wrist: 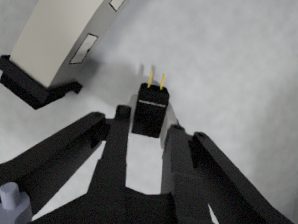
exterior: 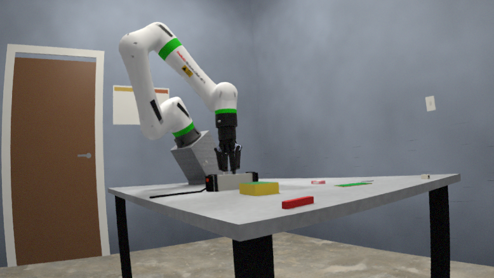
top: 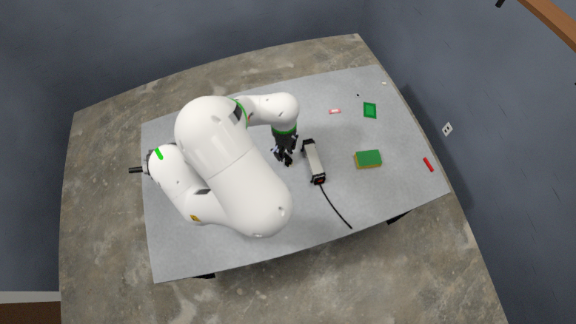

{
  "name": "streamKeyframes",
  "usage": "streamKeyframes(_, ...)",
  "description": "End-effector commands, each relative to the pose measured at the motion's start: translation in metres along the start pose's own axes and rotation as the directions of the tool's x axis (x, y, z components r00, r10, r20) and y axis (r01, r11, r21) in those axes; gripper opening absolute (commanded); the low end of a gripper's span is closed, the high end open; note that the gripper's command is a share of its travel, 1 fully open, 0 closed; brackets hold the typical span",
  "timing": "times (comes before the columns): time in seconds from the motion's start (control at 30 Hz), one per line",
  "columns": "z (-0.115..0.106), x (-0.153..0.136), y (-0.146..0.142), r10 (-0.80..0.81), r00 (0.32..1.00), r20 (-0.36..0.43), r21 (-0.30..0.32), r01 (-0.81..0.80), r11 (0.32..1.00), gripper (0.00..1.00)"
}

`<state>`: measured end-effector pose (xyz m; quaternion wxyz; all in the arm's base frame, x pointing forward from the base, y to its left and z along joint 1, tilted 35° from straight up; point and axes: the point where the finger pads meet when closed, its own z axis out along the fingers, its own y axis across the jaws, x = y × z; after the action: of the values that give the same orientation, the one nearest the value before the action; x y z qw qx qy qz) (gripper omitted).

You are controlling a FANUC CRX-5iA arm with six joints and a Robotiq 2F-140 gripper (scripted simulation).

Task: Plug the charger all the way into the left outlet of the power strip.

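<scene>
The black charger point(wrist: 150, 108) with two brass prongs pointing away sits between my fingertips, low over the grey table. My gripper point(wrist: 149, 109) is shut on it; it also shows in the overhead view point(top: 285, 157) and the side view point(exterior: 228, 165). The white power strip point(top: 314, 161) lies just beside the gripper, with black clamps at its ends and a red switch at the cable end. In the wrist view the strip point(wrist: 63, 26) is at upper left, with two of its outlets point(wrist: 104, 19) in sight. The charger is apart from the strip.
A black cable point(top: 335, 207) runs from the strip toward the table's front edge. A green-topped yellow block point(top: 368, 158), a flat green plate point(top: 369, 109), a small pink piece point(top: 334, 111) and a red bar point(top: 428, 163) lie beyond the strip.
</scene>
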<state>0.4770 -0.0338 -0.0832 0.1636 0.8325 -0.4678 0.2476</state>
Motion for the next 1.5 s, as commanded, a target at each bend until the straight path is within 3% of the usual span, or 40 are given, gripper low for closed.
streamKeyframes(0.0,0.0,0.0,0.0,0.0,1.0,0.0,0.001,0.0,1.0,0.1)
streamKeyframes(0.6,-0.004,0.0,0.0,0.0,1.0,0.0,0.001,0.0,1.0,0.1)
streamKeyframes(1.47,-0.042,0.0,0.0,0.0,1.0,0.0,0.001,0.0,1.0,0.1)
